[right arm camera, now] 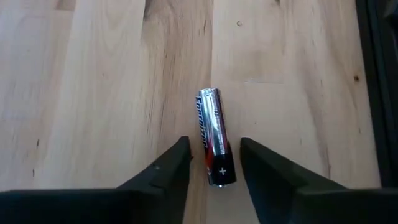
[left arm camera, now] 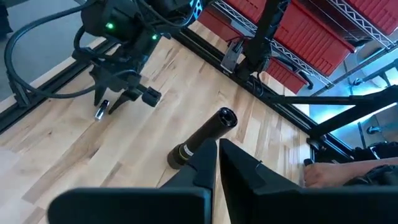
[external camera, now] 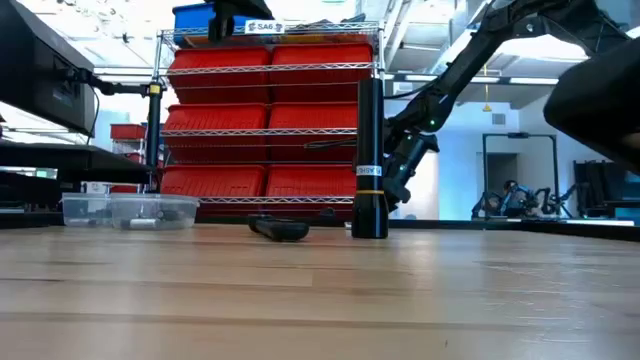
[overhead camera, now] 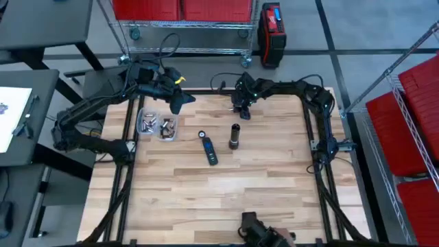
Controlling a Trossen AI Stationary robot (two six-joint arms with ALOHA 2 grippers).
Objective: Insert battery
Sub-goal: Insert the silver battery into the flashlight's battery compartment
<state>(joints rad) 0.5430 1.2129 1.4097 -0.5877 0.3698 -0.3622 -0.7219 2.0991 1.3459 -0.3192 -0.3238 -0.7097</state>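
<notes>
The right gripper sits low near the table's far edge, at about 12 o'clock from the upright flashlight body, its fingers spread and released on either side of a battery that lies flat on the wood; whether either finger touches it cannot be told. The left gripper hovers at about 10 o'clock from the flashlight body, over bare wood beside the clear battery tray, its fingers nearly closed on nothing. A handheld device lies flat at about 8 o'clock from the body, close by. The near half of the table is open wood, giving wide room toward 6 o'clock. The battery's silver and black wrap carries partly readable lettering that looks like "Energizer" and a plus mark at one end. The surface is pale butcher-block planking in a black frame; behind it stands a wire rack of red bins.
</notes>
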